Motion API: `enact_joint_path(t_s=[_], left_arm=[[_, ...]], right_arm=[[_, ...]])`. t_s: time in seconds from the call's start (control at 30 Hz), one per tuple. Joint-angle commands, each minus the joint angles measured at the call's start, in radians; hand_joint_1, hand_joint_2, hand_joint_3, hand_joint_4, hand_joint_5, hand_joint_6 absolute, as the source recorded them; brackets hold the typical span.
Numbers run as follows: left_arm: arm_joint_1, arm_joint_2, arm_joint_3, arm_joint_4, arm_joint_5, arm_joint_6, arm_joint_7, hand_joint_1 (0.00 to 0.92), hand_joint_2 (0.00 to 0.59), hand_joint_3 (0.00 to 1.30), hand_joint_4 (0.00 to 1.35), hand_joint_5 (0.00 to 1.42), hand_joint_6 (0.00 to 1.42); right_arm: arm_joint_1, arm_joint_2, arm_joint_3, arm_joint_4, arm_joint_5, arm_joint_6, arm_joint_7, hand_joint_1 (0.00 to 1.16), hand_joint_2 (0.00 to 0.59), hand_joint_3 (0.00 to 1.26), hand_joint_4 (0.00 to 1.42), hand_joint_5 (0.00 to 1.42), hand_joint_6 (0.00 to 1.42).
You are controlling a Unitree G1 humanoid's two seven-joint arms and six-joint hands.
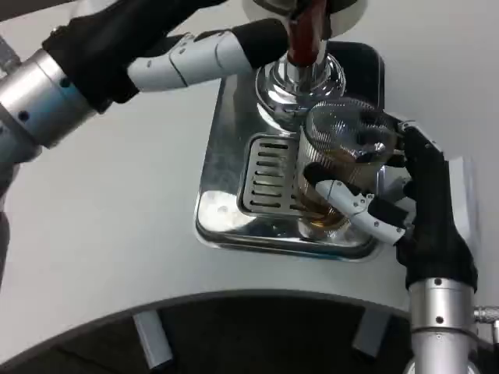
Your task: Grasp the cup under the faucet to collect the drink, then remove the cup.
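Head view, one frame. Left forearm [47, 97] enters from the upper left edge and runs rightward across the white table [101, 226]. Left hand [210, 54] reaches toward the dispenser's top; its fingers [261, 39] end against the red tap handle [308, 31]. Contact appears likely, but whether the fingers close around the handle or only press it — cannot tell, since the far side is hidden.

Centre: chrome drip tray [226, 195] with a slotted grate [269, 183], sitting flat on the table. Behind the grate rises the chrome faucet column [300, 82], directly below the red handle.

Right of the grate: the cup [343, 148], clear and ribbed, is held in the air over the tray's right portion, just in front of and slightly right of the column. Brownish liquid is visible in its lower part; level is hard to judge through the ribbing and reflections.

Right hand [398, 195] comes up from the lower right on its silver forearm [440, 327]. It wraps the cup from the right side — the thumb [347, 199] crosses the near face of the cup low down, while other fingers [405, 136] curve around the far right wall near the rim. The cup sits inside this grasp, upright, its base clear of the tray.
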Motion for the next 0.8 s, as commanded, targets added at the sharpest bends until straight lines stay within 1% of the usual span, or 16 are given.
enact_joint_path(t_s=[0.03,0.2,0.37,0.43,0.6,0.8], left_arm=[[0.063,0.028,0.043,-0.071,-0.031,0.019,0.018,0.0,0.095,0.21,0.17,0.23,0.3],[0.163,0.043,0.102,-0.158,-0.063,0.055,0.036,0.0,0.095,0.22,0.17,0.24,0.3],[0.257,0.056,0.153,-0.234,-0.081,0.094,0.05,0.0,0.098,0.22,0.17,0.24,0.3],[0.321,0.054,0.186,-0.272,-0.092,0.113,0.063,0.0,0.099,0.22,0.17,0.24,0.3],[0.453,0.045,0.237,-0.343,-0.097,0.14,0.091,0.0,0.102,0.22,0.17,0.24,0.3],[0.595,0.041,0.296,-0.406,-0.082,0.147,0.125,0.0,0.103,0.22,0.17,0.24,0.3]], right_arm=[[0.025,0.004,0.004,-0.069,0.016,-0.053,0.012,0.82,0.223,0.73,0.83,0.99,1.13],[0.058,0.0,0.003,-0.125,0.025,-0.055,0.038,0.82,0.223,0.74,0.83,1.0,1.15],[0.107,-0.017,0.004,-0.182,0.032,-0.054,0.079,0.82,0.223,0.75,0.85,1.01,1.16],[0.138,-0.024,0.003,-0.204,0.034,-0.058,0.093,0.82,0.223,0.75,0.85,1.01,1.17],[0.19,-0.037,0.011,-0.242,0.036,-0.069,0.121,0.82,0.221,0.76,0.86,1.04,1.18],[0.236,-0.05,0.02,-0.273,0.032,-0.08,0.147,0.82,0.222,0.77,0.88,1.05,1.2]])
